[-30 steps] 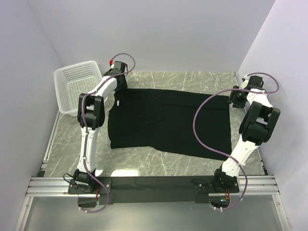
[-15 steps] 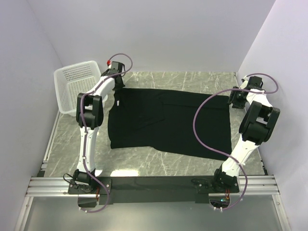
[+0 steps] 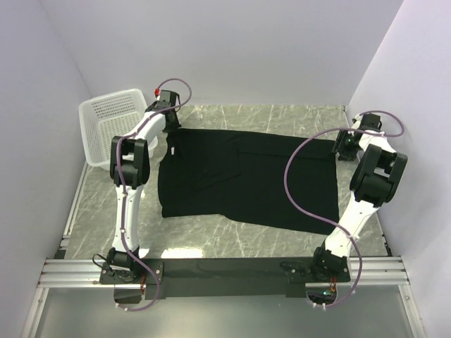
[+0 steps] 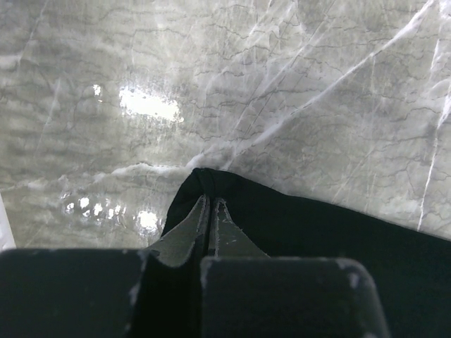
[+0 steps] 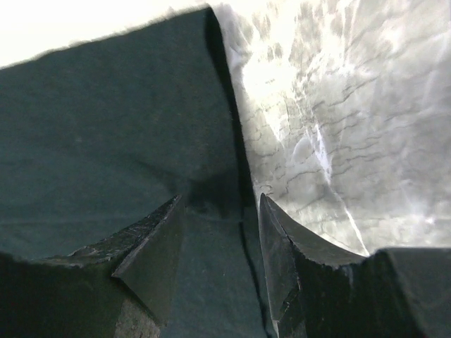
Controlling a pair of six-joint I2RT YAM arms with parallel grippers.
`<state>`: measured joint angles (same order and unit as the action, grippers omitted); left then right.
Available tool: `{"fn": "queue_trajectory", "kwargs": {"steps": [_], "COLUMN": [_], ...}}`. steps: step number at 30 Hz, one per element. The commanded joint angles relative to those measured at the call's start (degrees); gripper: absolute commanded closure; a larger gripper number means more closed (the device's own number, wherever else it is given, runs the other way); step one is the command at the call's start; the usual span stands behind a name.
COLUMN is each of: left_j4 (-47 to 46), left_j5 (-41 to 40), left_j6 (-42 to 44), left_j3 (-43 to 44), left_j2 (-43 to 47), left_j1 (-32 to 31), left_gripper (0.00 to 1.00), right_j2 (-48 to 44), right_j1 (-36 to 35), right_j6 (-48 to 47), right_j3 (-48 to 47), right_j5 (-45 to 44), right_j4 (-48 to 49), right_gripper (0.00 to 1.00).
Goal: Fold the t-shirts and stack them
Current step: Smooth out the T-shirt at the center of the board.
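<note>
A black t-shirt point(image 3: 246, 179) lies spread flat across the marble table, with one flap folded over its left half. My left gripper point(image 3: 170, 129) is at the shirt's far left corner. In the left wrist view the left gripper point(image 4: 209, 201) is shut, with the corner of the t-shirt point(image 4: 317, 232) pinched between its tips. My right gripper point(image 3: 341, 147) is at the far right corner. In the right wrist view the right gripper point(image 5: 220, 201) is open and straddles the side edge of the t-shirt point(image 5: 106, 127), with cloth lying between its fingers point(image 5: 158, 243).
A white mesh basket point(image 3: 111, 125) stands at the far left, close behind my left arm. Bare marble table point(image 3: 246, 243) shows in front of the shirt and to its right. Walls close in the back and both sides.
My left gripper has shut on the shirt's far left corner and shifted slightly to the left. The right gripper has stayed open at the right corner.
</note>
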<state>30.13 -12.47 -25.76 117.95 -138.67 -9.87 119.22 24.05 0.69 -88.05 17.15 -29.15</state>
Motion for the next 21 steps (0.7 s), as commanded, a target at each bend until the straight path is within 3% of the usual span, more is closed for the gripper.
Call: {"fn": "queue_trajectory", "kwargs": {"steps": [1, 15, 21], "left_j4": [-2.0, -2.7, -2.9], "left_j5": [1.0, -0.1, 0.2], "left_j6": [1.3, 2.4, 2.5], "left_j3": [0.3, 2.7, 3.2], "left_j2": [2.4, 2.5, 2.4], "left_j1": [0.6, 1.1, 1.3], "left_gripper": [1.0, 1.0, 1.0], "right_j2": [1.5, 2.6, 2.8], "right_j1": [0.4, 0.1, 0.0], "right_j6": [1.7, 3.0, 3.4], "right_j3": [-2.5, -3.2, -3.2], "right_j5": [0.2, 1.9, 2.4], "right_j4": [0.4, 0.4, 0.2], "right_gripper": [0.47, 0.48, 0.54]}}
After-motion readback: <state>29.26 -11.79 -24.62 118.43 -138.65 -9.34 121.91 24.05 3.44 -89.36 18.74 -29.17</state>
